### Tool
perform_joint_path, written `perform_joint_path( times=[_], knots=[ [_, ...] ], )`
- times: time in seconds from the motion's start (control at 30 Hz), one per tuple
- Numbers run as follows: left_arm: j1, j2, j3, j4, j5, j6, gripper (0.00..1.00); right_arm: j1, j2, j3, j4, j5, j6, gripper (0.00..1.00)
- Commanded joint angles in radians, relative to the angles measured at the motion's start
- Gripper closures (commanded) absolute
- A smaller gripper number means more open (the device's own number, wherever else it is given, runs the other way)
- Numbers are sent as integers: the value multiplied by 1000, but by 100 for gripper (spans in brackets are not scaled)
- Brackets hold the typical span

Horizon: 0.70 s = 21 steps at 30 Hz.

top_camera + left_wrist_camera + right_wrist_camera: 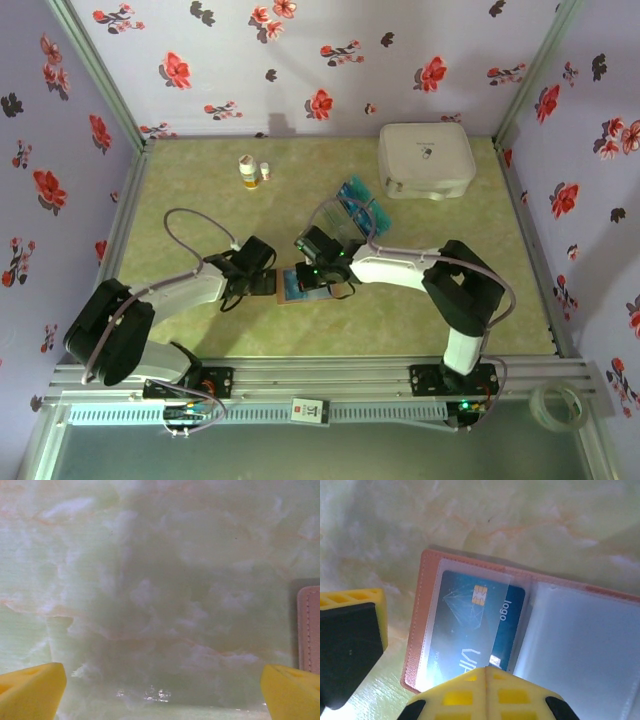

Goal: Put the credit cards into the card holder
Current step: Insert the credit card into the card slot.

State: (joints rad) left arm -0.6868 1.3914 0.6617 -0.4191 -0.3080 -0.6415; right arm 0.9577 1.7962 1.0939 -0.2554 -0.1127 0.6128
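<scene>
Your right gripper (487, 694), fingers pressed together, hangs over the card holder (417, 630) lying open on the table (470, 300) — likely seating the credit card (480, 622) in its sleeve — while your left gripper (161, 692), fingers wide apart, stands just beside it, apparently ready to steady it.

I see a matt leather-like card holder (414, 645) with clear glossy plastic sleeves (580, 640), a glossy credit card (470, 625), and a smooth marbled table (520, 515).

The top camera looks down from high over the near edge, taking in the whole table (180, 200). Both wrist cameras face down, very close to it. All three share the card holder (300, 284): its edge to the left wrist's right, open under the right wrist.
</scene>
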Motion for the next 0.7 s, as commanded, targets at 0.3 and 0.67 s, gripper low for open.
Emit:
perform_joint_path(
  times=[0.3, 0.67],
  knots=[
    [-39, 33, -30, 49, 18, -16, 0, 10, 8, -30, 10, 21, 21, 100],
    [-43, 55, -46, 64, 16, -24, 0, 9, 31, -42, 24, 9, 23, 100]
  ],
)
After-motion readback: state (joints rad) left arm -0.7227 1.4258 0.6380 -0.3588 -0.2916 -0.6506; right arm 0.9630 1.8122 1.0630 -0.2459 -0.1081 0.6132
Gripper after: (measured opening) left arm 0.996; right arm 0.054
